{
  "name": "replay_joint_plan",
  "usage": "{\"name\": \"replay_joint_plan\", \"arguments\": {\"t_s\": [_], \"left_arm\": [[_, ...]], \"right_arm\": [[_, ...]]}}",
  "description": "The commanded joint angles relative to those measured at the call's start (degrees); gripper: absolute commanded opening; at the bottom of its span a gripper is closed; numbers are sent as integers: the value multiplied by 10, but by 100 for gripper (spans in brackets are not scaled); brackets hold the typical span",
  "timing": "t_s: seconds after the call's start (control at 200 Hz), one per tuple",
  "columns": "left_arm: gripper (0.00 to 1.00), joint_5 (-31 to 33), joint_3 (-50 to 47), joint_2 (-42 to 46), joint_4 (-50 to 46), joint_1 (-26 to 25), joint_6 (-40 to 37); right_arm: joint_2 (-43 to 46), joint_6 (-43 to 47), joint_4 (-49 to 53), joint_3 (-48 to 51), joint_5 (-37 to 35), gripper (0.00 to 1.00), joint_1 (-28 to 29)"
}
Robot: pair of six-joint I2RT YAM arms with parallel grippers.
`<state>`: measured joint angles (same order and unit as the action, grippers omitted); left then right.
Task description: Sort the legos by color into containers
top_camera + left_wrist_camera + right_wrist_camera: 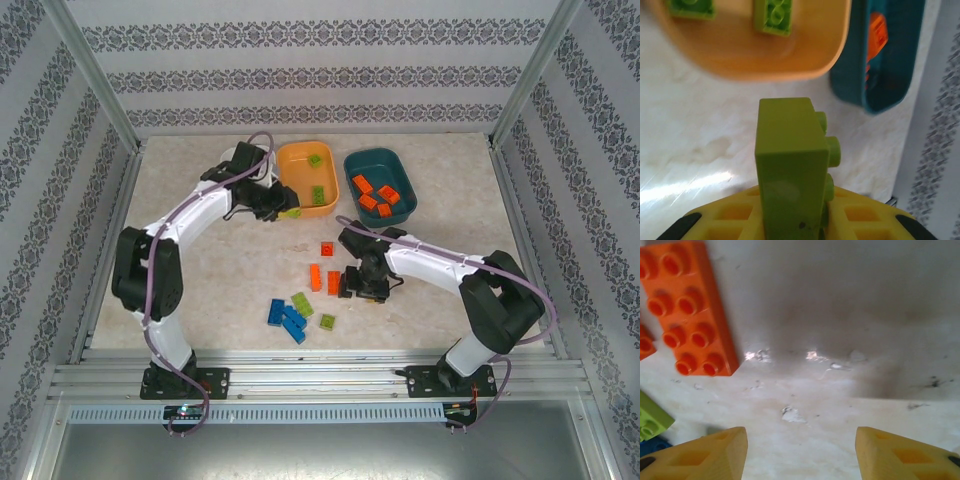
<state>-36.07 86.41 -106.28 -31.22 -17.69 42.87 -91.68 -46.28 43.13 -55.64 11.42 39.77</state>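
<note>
— What do we see at the left hand point(284, 212)?

— We see it squeezing a green brick point(790, 160) between its yellow fingers point(725, 222). The brick stands up tall, with its bumps poking out to the right.

— Where are the tubs from there?

— The orange tub point(290, 160) is right in front of that hand, just past the held brick. We count two green bricks in the tub point(318, 194), one near the hand and one farther away.

— And the teal tub point(352, 165)?

— It sits in front of the hand too, off to the right, just beside the orange tub. We see about four orange bricks in it point(375, 195), close together.

— Is there one more tub?

— Yes, a white tub point(238, 153) peeks out behind the left hand, mostly under the arm. We cannot tell what is in it.

— What about the right hand point(800, 450)?

— Its two fingers are spread wide apart, low over the bare table point(450, 230). A long orange brick point(690, 310) lies flat in front of it, to the left. From above we see two more loose orange ones point(315, 277) on that side.

— Anything else close by?

— Nearer than the right hand and to its left, we see a bunch of loose green ones point(302, 304) and blue bricks point(286, 317) on the table.
</note>
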Motion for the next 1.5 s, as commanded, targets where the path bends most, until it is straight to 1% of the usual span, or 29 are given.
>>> {"name": "replay_joint_plan", "arguments": {"t_s": [0.0, 0.225, 0.39, 0.56, 0.63, 0.694, 0.779, 0.879, 0.984, 1.079, 1.319, 1.494], "left_arm": [[28, -27, 75, -61, 34, 2, 46], [28, 16, 289, -202, -93, 5, -12], [28, 34, 418, -292, -175, 4, -43], [29, 47, 505, -354, -230, 5, -52], [32, 45, 518, -365, -237, 4, -51], [36, 42, 519, -367, -242, 5, -52], [40, 44, 519, -364, -252, 5, -59], [49, 46, 515, -350, -258, 5, -68], [52, 49, 499, -323, -255, 5, -71], [54, 48, 464, -286, -241, 4, -68], [58, 58, 307, -145, -187, 4, -75], [59, 87, 129, -8, -132, 3, -72]], "right_arm": [[-5, 7, 9, -11, -9, 60, 14], [24, 4, 25, -9, -31, 63, 32], [43, 1, 38, -4, -36, 66, 42], [54, 8, 45, -4, -37, 68, 48], [46, 18, 39, -5, -18, 70, 50], [31, 29, 45, -14, -5, 71, 57], [7, 44, 59, -34, -10, 72, 73], [-27, 61, 73, -65, -15, 73, 97], [-60, 77, 90, -100, -23, 73, 120], [-83, 88, 97, -124, -26, 73, 138], [-119, 95, 106, -147, -26, 72, 159], [-134, 87, 105, -146, -28, 70, 159]]}}
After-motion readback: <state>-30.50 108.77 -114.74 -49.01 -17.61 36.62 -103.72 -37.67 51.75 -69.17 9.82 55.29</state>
